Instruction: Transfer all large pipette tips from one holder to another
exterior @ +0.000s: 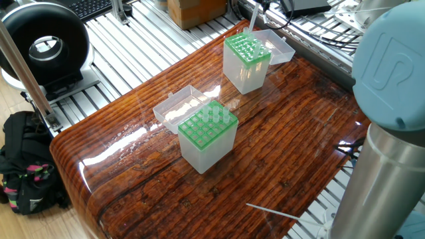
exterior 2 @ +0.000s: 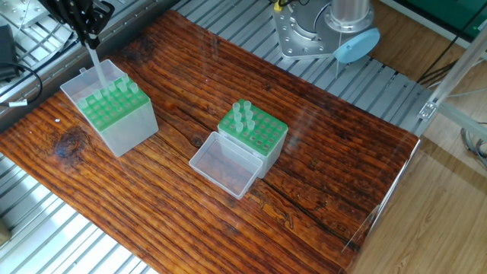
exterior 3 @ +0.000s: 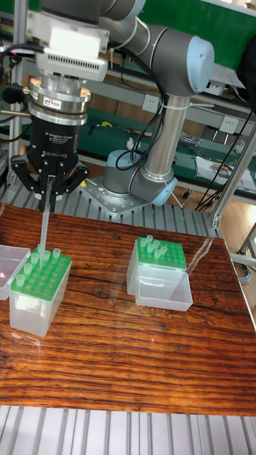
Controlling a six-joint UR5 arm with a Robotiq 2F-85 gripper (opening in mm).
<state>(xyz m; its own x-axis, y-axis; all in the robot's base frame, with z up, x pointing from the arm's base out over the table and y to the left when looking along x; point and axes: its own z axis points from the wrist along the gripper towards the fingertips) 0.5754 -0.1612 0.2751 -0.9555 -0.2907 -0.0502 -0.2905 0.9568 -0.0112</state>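
End effector (exterior 3: 48,186) clamped on pipette tip (exterior 3: 44,226): long, slim, translucent whitish, hanging upright.

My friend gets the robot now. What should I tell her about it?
Gripper: shut on one large pipette tip, held upright with its lower end at the first box.
First box: a few tips in its green rack, at one end of the table.
Other box: only a few tips in one corner, so a few are moved.
Left: this tip and all those in the first box.
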